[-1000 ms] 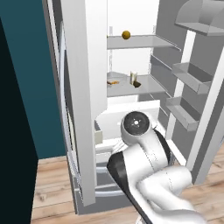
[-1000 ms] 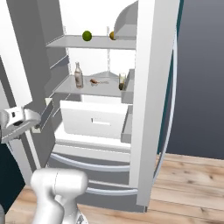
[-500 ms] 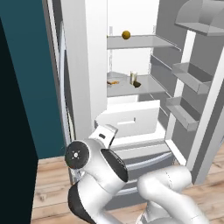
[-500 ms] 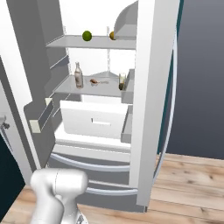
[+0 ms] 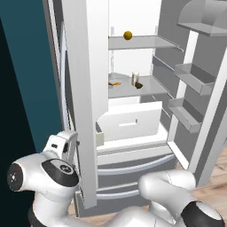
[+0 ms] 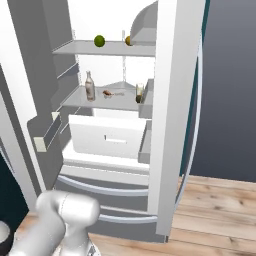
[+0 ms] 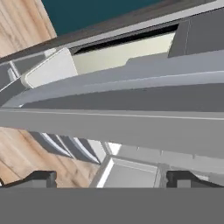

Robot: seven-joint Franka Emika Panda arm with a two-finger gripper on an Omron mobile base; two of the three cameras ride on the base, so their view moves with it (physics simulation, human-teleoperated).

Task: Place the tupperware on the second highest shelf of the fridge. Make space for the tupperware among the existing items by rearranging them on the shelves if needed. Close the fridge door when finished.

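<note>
ball (image 5: pixel 127 35) on shelf (image 5: pixel 142 42) — above carton (image 5: pixel 135 79)

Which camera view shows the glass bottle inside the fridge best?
The right base view: the bottle stands upright and unobstructed at the left of the lower slab shelf. The left base view has the door across that part of the shelf. The hand view looks along door edges.

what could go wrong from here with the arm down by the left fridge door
1. The open end effector sits close against the left door, low down; a swing could knock the door rather than catch its handle.
2. The second shelf already carries a bottle, a glass and a food scrap, so a tub pushed in may topple the bottle.
</note>
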